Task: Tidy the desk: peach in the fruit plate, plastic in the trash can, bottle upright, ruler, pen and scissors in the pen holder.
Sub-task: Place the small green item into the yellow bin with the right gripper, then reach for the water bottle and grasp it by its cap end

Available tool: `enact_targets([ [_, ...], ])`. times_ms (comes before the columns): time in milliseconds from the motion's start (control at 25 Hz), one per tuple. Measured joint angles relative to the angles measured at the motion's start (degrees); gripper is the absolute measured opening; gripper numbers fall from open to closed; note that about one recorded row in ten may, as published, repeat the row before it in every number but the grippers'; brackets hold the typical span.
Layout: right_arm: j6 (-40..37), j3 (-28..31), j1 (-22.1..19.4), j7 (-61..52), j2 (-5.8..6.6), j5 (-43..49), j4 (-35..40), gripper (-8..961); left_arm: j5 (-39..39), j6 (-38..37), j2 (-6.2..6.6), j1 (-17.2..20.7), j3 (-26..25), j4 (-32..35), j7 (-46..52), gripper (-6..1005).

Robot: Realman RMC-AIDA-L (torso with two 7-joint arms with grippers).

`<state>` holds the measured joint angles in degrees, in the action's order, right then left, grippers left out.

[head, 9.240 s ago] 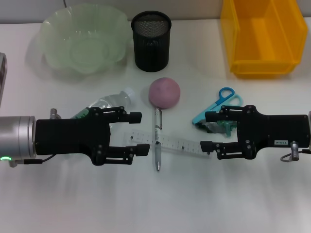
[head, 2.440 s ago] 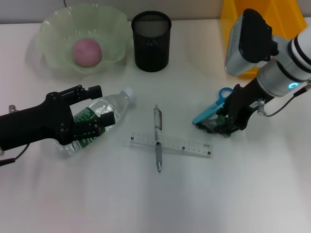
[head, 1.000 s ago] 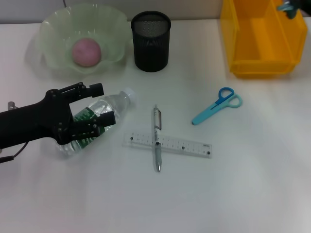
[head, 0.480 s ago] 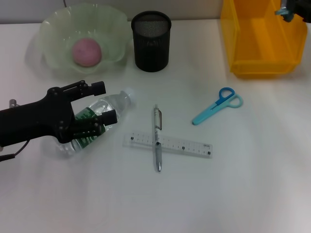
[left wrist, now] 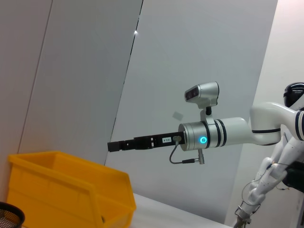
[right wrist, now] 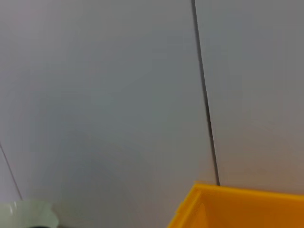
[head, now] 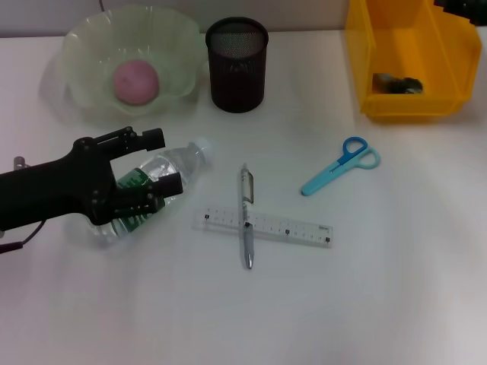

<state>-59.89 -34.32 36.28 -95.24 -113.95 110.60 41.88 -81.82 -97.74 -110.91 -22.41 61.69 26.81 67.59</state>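
Note:
The peach (head: 135,80) lies in the pale green fruit plate (head: 84,42). Crumpled plastic (head: 396,84) rests inside the yellow trash can (head: 449,91). Still on its side, the clear bottle (head: 190,156) lies at the left, and my left gripper (head: 161,161) is open well above it. The pen (head: 246,217) lies across the clear ruler (head: 289,228), and the blue scissors (head: 340,173) lie to their right. The black mesh pen holder (head: 237,65) stands at the back. In the left wrist view my right gripper (left wrist: 113,146) hangs above the trash can (left wrist: 66,185), open and holding nothing.
The trash can's rim (right wrist: 237,209) and an edge of the fruit plate (right wrist: 28,213) show low in the right wrist view, with a grey wall behind. White tabletop (head: 342,304) stretches in front of the ruler.
The plastic has dropped from the right gripper into the trash can. The left gripper stays above the lying bottle, almost unmoved.

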Motion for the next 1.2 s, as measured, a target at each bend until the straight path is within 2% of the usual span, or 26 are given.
enact_targets([
  [120, -4.2, 0.5, -0.9, -0.2, -0.01, -3.1, 0.5, 545, 0.0, 0.3, 0.0, -0.1, -0.4, 0.0, 0.0, 776],
  [200, -12.6, 0.5, -2.5, -0.1, 0.25, -6.5, 0.9, 582, 0.0, 0.5, 0.0, -0.3, -1.0, 0.0, 0.3, 775],
  [240, -12.6, 0.5, -2.5, -0.1, 0.25, -6.5, 0.9, 601, 0.0, 0.5, 0.0, -0.3, -1.0, 0.0, 0.3, 774],
  [280, -19.9, 0.5, -3.7, 1.2, 0.32, -8.0, 1.0, 620, 0.0, 0.6, 0.0, -0.5, -1.4, 0.0, 0.6, 774],
  [320, -19.9, 0.5, -3.7, 1.2, 0.32, -8.0, 1.0, 639, 0.0, 0.6, 0.0, -0.5, -1.4, 0.0, 0.6, 773],
  [360, -27.3, 0.5, -5.3, 3.3, 0.16, -9.0, 0.8, 658, 0.0, 1.3, -0.08, -0.9, -1.9, 0.3, 1.8, 772],
  [400, -27.3, 0.5, -5.3, 3.3, 0.16, -9.0, 0.8, 676, 0.0, 1.3, -0.08, -0.9, -1.9, 0.3, 1.8, 772],
  [480, -36.3, 0.1, -7.5, 6.9, 0.04, -9.2, 0.0, 700, 0.0, 2.8, -0.24, -1.5, -1.5, 1.6, 3.6, 771],
  [640, -39.9, -1.3, -9.2, 10.6, -0.01, -6.9, -1.1, 721, -1.5, 5.1, -0.44, -2.6, -1.7, 3.4, 6.3, 768],
  [760, -40.3, -3.4, -10.0, 15.8, -0.34, -1.4, -3.5, 726, -4.0, 7.8, -0.76, -3.5, -1.9, 5.8, 9.8, 767],
  [840, -40.1, -3.6, -10.0, 17.1, -0.48, 0.3, -4.0, 726, -8.9, 12.4, -1.52, -5.1, -1.9, 10.2, 16.6, 766],
  [920, -39.8, -3.6, -9.9, 19.2, -0.84, 2.9, -5.0, 726, -10.5, 13.3, -1.76, -5.6, -1.9, 11.3, 18.4, 764],
  [960, -39.1, -3.7, -10.1, 21.0, -1.23, 4.0, -5.5, 726, -14.1, 15.1, -2.49, -7.1, -1.9, 14.1, 23.4, 764],
  [1120, -37.2, -3.7, -10.8, 22.7, -1.86, 4.6, -5.6, 725, -22.8, 18.3, -3.99, -10.6, -1.9, 19.0, 35.0, 762],
  [1160, -36.0, -3.7, -11.2, 23.9, -2.18, 4.6, -5.8, 725, -27.9, 19.5, -4.63, -12.4, -1.9, 20.7, 40.2, 761],
  [1200, -36.0, -3.7, -11.2, 23.9, -2.18, 4.6, -5.8, 725, -27.9, 19.5, -4.63, -12.4, -1.9, 20.7, 40.2, 761],
])
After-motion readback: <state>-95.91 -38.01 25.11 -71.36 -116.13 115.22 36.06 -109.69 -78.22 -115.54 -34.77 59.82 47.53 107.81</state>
